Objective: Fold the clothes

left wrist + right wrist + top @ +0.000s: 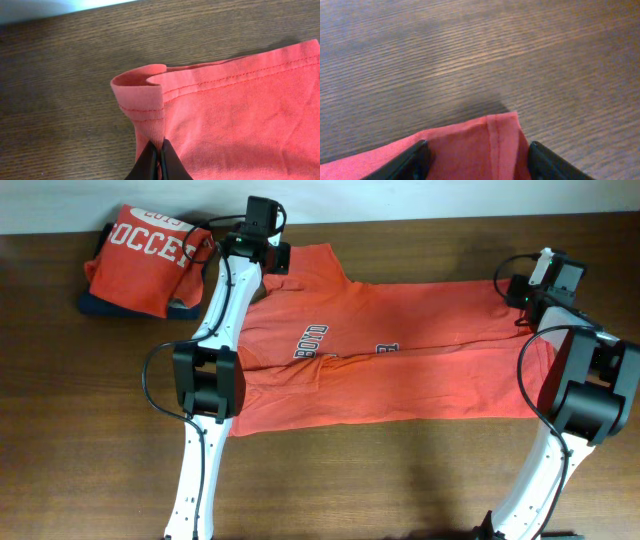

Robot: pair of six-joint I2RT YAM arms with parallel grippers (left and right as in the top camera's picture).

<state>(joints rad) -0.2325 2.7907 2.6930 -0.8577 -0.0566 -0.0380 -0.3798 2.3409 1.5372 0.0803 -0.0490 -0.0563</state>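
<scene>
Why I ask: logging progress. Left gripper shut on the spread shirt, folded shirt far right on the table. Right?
No: the folded shirt lies far left on the table, per the overhead view. The left gripper is shut on the spread shirt.

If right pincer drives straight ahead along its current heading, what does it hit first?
The T-shirt corner lying inside the right pincer; beyond it only bare table shows, likely met next, though depth is unclear.
</scene>
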